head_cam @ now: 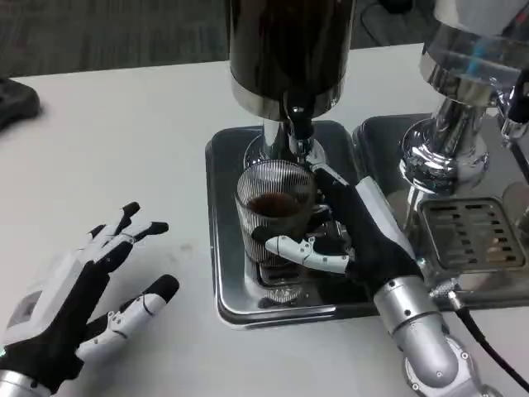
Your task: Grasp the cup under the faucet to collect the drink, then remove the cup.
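Collecting the drink appears to be the step in hand: the right hand [351, 236] wraps the ribbed glass cup [275, 211], which stands on the metal drip tray [221, 248] directly under the faucet [298, 124] of the dark dispenser [289, 50]. Brown drink already lies in the bottom part of the cup; whether liquid is flowing now cannot be told.

The right forearm reaches in from the lower right, with the hand's black palm against the cup's right side. The thumb crosses the front of the glass and the other fingers curl round behind it, so the grip reads as a firm clasp rather than a pinch.

By judgement, the next move calls for keeping the cup level and drawing it out toward the robot, clearing the faucet and the tray's raised rim without slopping the drink.

The left hand [78, 298] hovers above the white table [124, 149] well apart from the tray, fingers spread and holding nothing.
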You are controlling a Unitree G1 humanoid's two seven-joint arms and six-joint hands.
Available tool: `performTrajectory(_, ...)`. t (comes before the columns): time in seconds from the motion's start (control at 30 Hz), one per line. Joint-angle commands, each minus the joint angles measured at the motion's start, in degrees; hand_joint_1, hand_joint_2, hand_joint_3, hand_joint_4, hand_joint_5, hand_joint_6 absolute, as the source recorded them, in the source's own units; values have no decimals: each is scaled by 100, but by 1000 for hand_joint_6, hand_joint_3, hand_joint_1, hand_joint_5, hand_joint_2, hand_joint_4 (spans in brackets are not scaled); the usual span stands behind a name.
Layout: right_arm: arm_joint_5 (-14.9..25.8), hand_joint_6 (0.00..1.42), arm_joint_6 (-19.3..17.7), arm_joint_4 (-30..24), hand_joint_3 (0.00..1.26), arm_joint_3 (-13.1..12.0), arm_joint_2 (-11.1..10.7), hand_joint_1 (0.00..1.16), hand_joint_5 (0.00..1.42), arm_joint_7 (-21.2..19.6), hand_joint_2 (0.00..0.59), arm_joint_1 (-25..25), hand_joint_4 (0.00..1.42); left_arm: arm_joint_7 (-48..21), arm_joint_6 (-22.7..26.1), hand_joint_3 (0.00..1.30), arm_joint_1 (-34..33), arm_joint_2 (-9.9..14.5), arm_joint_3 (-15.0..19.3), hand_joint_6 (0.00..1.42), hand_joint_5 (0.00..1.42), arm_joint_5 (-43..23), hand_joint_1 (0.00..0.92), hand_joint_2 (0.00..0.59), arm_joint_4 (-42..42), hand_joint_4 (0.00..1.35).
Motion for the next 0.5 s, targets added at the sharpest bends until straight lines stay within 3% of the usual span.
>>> performTrajectory(0.03, -78, 668, -116, 9, 226, 6, 26, 826, 514, -149, 174, -11, 309, 43, 27, 235, 47, 55, 6, 0, 48, -26, 0, 196, -34, 0)
performTrajectory(0.5, -85, 894, -298, 107, 318, -15, 76, 882, 649, -355, 183, -2, 403, 2, 33, 208, 50, 52, -21, 0, 48, -45, 0, 197, -5, 0)
